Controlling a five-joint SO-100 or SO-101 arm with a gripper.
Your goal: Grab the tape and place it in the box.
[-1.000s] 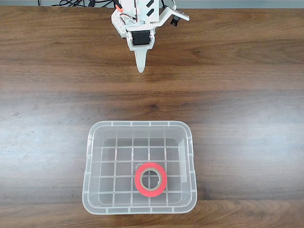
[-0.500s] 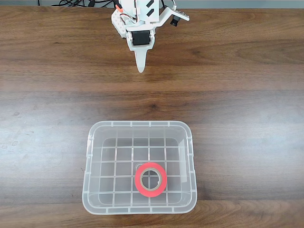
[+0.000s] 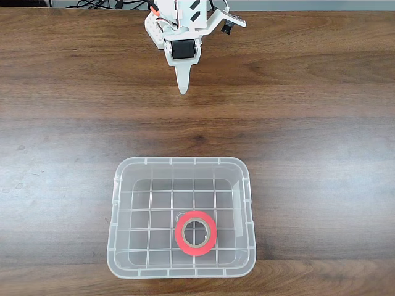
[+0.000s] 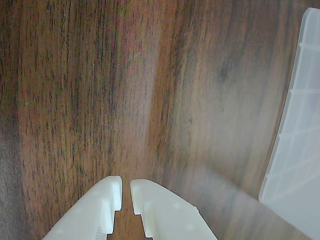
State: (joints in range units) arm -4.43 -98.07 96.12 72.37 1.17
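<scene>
The red-orange tape (image 3: 195, 233) lies flat on the grid bottom of the clear box (image 3: 117, 203), toward its near right part in the fixed view. My white gripper (image 3: 182, 88) hangs at the far edge of the table, well away from the box, pointing toward it. In the wrist view its two white fingers (image 4: 150, 205) come up from the bottom edge with only a narrow slit between the tips, holding nothing; my gripper (image 4: 126, 186) is shut. A side wall of the box (image 4: 297, 135) shows at the right edge of the wrist view.
Dark wooden table (image 3: 321, 123) runs bare between the arm and the box. Black cables (image 3: 99, 4) lie behind the arm base at the top edge.
</scene>
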